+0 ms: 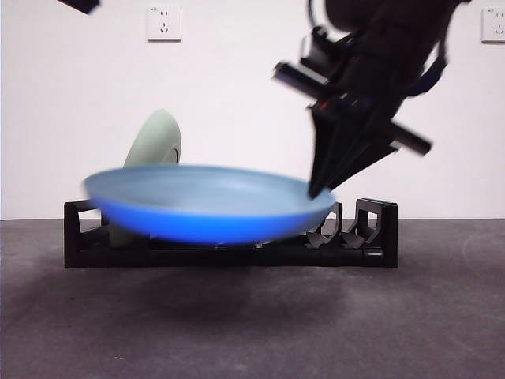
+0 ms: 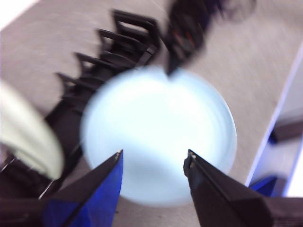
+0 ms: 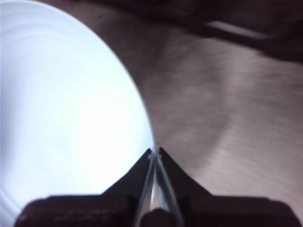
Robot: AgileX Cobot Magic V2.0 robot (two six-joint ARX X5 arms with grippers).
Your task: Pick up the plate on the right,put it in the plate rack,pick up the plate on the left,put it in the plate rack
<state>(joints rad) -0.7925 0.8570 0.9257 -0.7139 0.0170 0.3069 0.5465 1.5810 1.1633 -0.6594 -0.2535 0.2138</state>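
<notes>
A blue plate (image 1: pixel 205 209) hangs nearly level a little above the table, in front of the plate rack (image 1: pixel 371 237). My right gripper (image 1: pixel 316 189) reaches down from the upper right and is shut on the plate's right rim; its wrist view shows the jaws (image 3: pixel 155 152) pinching the rim of the pale plate (image 3: pixel 61 109). A pale green plate (image 1: pixel 154 142) stands upright in the rack's left end. My left gripper (image 2: pixel 154 158) is open and empty, high above the blue plate (image 2: pixel 156 137), the rack (image 2: pixel 123 42) and the green plate (image 2: pixel 28 132).
The grey table (image 1: pixel 394 316) stretches in front of the rack. Its edge (image 2: pixel 279 104) shows in the left wrist view. Two wall sockets (image 1: pixel 164 22) sit on the white wall behind. The left arm shows only as a black tip (image 1: pixel 79 5) at the top left.
</notes>
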